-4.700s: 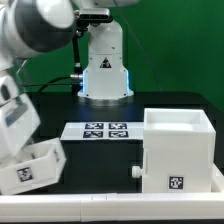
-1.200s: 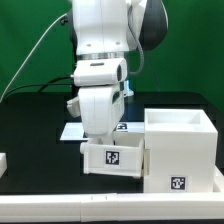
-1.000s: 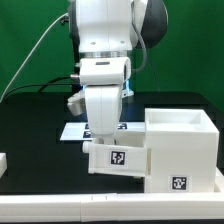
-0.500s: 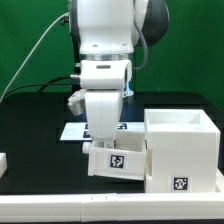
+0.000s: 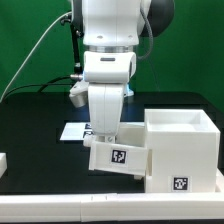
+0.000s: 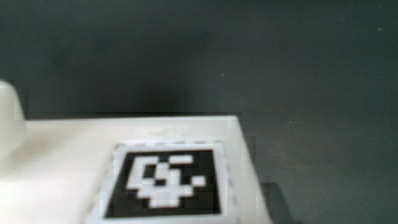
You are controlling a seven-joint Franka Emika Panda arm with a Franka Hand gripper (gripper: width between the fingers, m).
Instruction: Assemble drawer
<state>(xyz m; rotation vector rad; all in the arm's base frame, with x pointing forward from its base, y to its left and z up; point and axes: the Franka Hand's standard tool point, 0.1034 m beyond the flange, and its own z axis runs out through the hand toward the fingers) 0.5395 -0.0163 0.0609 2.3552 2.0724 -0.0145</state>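
Observation:
My gripper (image 5: pixel 108 138) reaches down into a small white drawer box (image 5: pixel 118 156) that carries a black-and-white tag on its front. The fingers are hidden by the box, which hangs tilted just above the table, so I am shut on it. Its end on the exterior view's right touches the open side of the larger white drawer case (image 5: pixel 182 150), which stands on the table with a tag low on its front. The wrist view shows only the box's white wall (image 6: pixel 71 140) and its tag (image 6: pixel 169 180), very close and blurred, over the black table.
The marker board (image 5: pixel 72 131) lies on the black table behind the box, mostly hidden by my arm. A small white part (image 5: pixel 3 161) shows at the exterior view's left edge. A white ledge (image 5: pixel 90 207) runs along the front.
I carried the drawer box from the exterior view's left over to the case. In the last second it shifted slightly right and tilted more against the case.

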